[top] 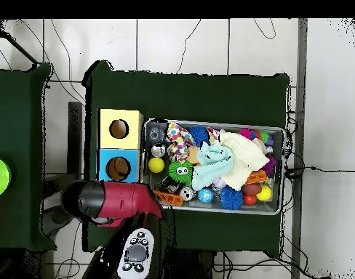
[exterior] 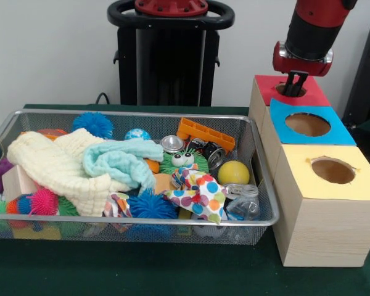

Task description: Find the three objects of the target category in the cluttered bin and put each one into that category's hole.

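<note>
The silver wire-mesh basket [exterior: 142, 115] stands on the green table, full of mixed toys and cloths; it also shows in the overhead view [top: 217, 122]. I cannot make out a yellow duck or a brown-and-white animal figure; they may lie under the clutter. My gripper [exterior: 294, 86] hangs from the red arm with its tip down in the hole of the red-topped box [exterior: 311, 94], the far one of three boxes. Whether it holds anything is hidden. In the overhead view the arm [top: 111, 201] covers the gripper and the red box.
A blue-topped box [exterior: 333, 132] and a yellow-topped box [exterior: 357, 179] stand in line beside the basket. The basket holds a cream cloth [exterior: 55, 163], a teal cloth [exterior: 120, 160], a polka-dot cloth [exterior: 200, 191], spiky balls [exterior: 94, 123], a yellow ball [exterior: 234, 172] and an orange toy [exterior: 205, 132].
</note>
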Available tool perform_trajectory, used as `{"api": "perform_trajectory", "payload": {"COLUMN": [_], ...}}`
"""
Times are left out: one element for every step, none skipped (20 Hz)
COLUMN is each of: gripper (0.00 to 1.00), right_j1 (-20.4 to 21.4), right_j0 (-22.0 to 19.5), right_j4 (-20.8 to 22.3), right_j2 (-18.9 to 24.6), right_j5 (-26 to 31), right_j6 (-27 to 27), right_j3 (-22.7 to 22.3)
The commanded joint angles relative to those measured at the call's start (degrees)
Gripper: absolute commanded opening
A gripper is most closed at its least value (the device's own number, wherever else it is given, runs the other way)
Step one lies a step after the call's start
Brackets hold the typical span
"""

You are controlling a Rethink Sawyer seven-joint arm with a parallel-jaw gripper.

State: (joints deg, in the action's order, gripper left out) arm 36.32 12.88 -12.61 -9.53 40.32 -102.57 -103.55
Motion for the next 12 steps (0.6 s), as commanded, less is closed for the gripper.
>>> {"api": "perform_trajectory", "payload": {"gripper": [0.0,0.0,0.0,0.0,0.0,0.0,0.0,0.0,0.0,0.0,0.0,0.0], "right_j1": [-0.3,-0.1,0.2,0.5,0.7,1.3,1.7,2.3,2.8,3.2,3.7,3.9], "right_j0": [-2.1,-2.2,-2.2,-2.3,-2.3,-2.6,-2.9,-3.2,-3.5,-3.8,-4.1,-4.4], "right_j4": [-3.0,-2.9,-2.8,-2.7,-2.5,-2.6,-2.7,-2.8,-2.8,-2.8,-2.8,-2.6], "right_j2": [1.4,1.4,1.4,1.3,1.2,1.5,1.7,1.9,2.0,2.2,2.2,2.1], "right_j5": [3.0,3.0,3.3,3.5,4.0,4.8,5.9,7.2,8.6,10.0,11.0,11.9], "right_j6": [-13.6,-13.3,-13.1,-12.9,-12.7,-12.3,-12.1,-11.9,-11.7,-11.6,-11.5,-11.5], "right_j3": [3.7,3.6,3.6,3.5,3.8,3.8,4.3,4.7,5.2,5.7,6.1,6.7]}}
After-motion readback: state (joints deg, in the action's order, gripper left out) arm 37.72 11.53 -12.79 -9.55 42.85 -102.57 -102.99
